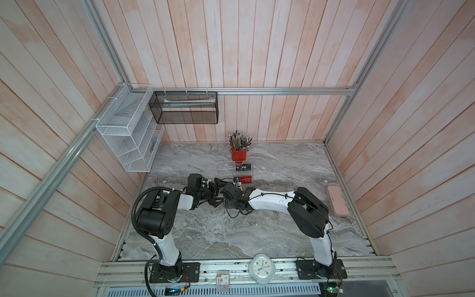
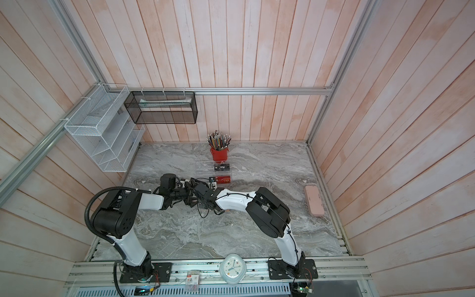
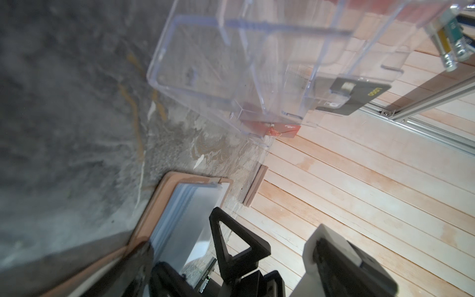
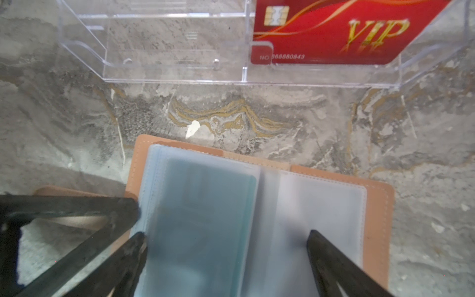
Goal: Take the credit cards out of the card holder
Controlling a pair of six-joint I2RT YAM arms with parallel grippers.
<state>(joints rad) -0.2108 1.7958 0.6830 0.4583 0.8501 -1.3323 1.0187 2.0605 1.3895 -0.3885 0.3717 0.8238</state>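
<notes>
Card holder (image 4: 380,205): lies opened flat on the marble table (image 1: 282,231), near its middle, tan-pink cover down and pale clear sleeves (image 4: 321,205) up; in both top views it is hidden beneath the two wrists. One teal-blue card (image 4: 205,205) shows, blurred, through the sleeve on the side towards the left arm. Right gripper (image 4: 226,259): jaws spread wide, one finger on each side of the open pages, grasping nothing. Left gripper (image 3: 195,262): jaws likewise spread wide; one finger (image 4: 77,205) lies over the strap tab (image 4: 51,191) with its tip at the cover's edge, and whether it presses there cannot be told. Just beyond the holder, with a strip of bare marble between, stands a clear acrylic rack (image 4: 180,74); its front tier holds the red card (image 4: 334,33) with gold "VIP" lettering, and a tier behind it holds the black card (image 1: 243,167). Behind the rack stands a red cup (image 1: 239,154) full of pencils (image 1: 240,140). A pink case (image 1: 337,200) lies well apart by the right edge of the table. A white clock (image 1: 261,268) sits on the front rail between the arm bases. A white wire basket (image 1: 123,133) and a black mesh basket (image 1: 185,108) hang on the frame at the far left corner. Count: cards three, two in the rack and one in the holder; holder one; rack one; baskets two
</notes>
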